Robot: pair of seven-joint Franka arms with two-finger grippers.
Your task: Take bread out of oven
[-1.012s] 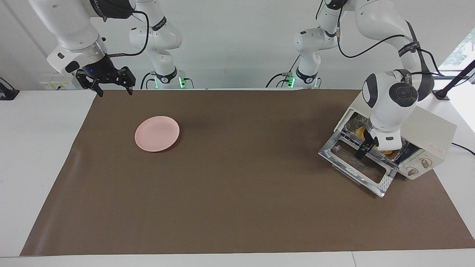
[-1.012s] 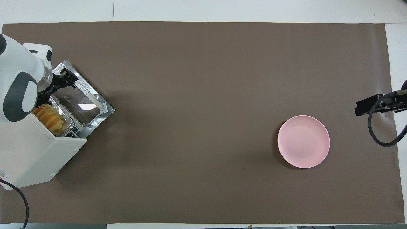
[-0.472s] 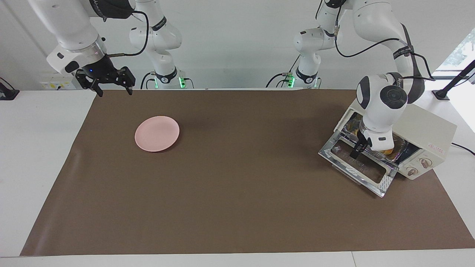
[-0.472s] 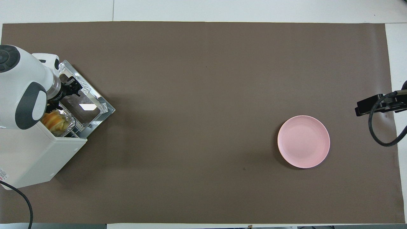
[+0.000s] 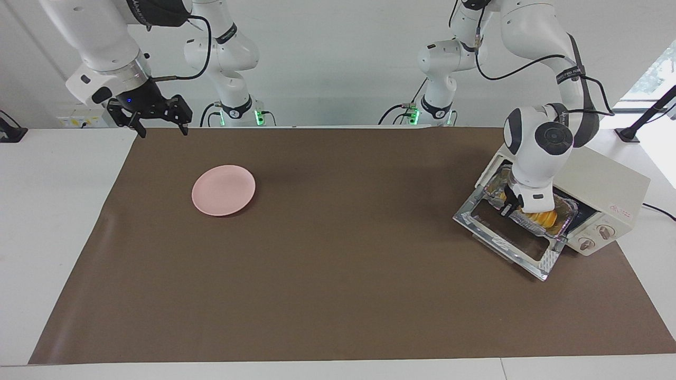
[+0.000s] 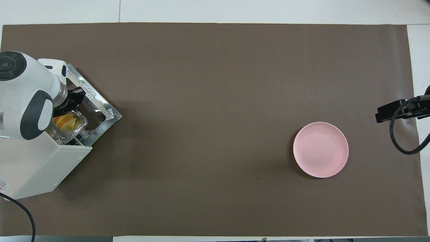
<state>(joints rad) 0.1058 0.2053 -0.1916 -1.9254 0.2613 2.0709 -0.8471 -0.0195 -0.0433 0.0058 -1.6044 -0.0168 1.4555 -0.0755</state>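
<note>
Facing view: left gripper [image 5: 508,209] has pinched the foil tray [image 5: 565,215] (bread [image 5: 544,217] aboard, half out of the oven [image 5: 618,190]), so draw it out level; right gripper [image 5: 157,122] waits open.

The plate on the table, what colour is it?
The plate is plain pale pink, clearest in the overhead view.

left arm: I've got it bent over, wrist tipped down
left gripper [image 5: 508,209]: low, fingertips pinched together
right arm: waiting, raised
right gripper [image 5: 158,125]: pointing down, fingers spread wide
</note>
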